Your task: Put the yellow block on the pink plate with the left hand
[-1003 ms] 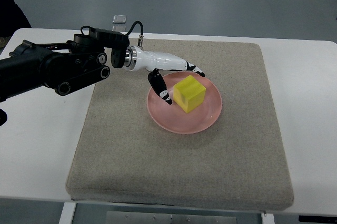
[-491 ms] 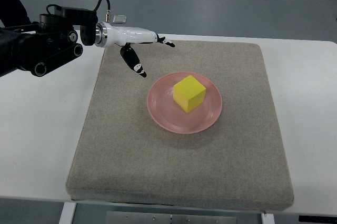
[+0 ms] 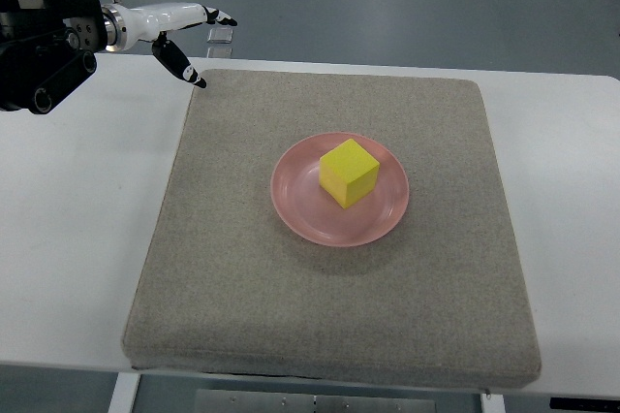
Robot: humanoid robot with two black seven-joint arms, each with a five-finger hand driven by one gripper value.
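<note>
One arm showed, the left, entering at the upper left corner, with the left hand (image 3: 179, 30) held over the far left corner of the grey mat (image 3: 242, 297), its white, black-tipped fingers (image 3: 184, 69) spread loose and holding nothing. Much open room lay between that hand and the pink plate (image 3: 295, 209), which sat well apart from it near the middle of the mat. All but the near edge of the mat kept inside the white table (image 3: 77, 238), leaving bare strips of tabletop along the left and right sides. Wide margins of bare mat ran around the plate on every side, broadest toward the near edge.

The yellow block (image 3: 348, 172) rested on the plate, slightly toward its far part, clear of the rim. It was a plain cube turned corner-on, its top face lighter than its two visible sides.
</note>
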